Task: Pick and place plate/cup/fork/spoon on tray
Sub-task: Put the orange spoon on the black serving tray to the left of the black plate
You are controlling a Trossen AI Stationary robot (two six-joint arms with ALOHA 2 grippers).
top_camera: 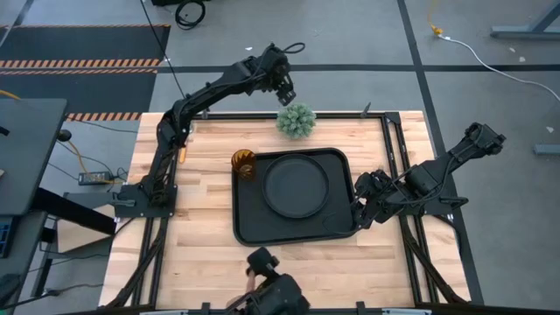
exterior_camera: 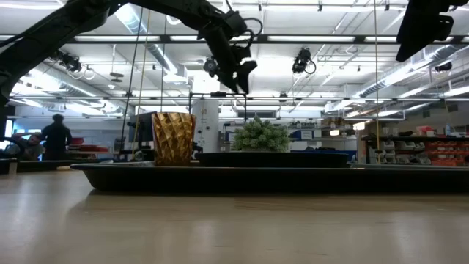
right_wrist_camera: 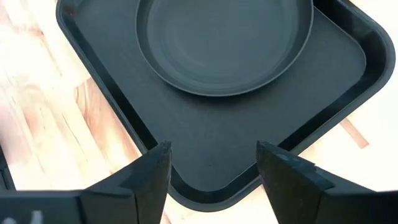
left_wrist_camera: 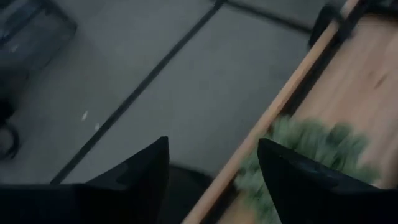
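Counting left to right: one cup (top_camera: 243,164), one tray (top_camera: 248,223), one plate (top_camera: 297,185); the orange handle of a fork or spoon is visible left of them, beside the left arm. Left gripper (top_camera: 286,94), fingers spread wide and empty, hovers beyond the table's far edge, just behind one green plant ball (top_camera: 296,121). Cup stands upright, seemingly on the tray's far-left corner. Right gripper (top_camera: 362,213), jaws wide and empty, hangs over the tray's near-right corner, its long axis running left-right; the plate lies flat just beyond it.
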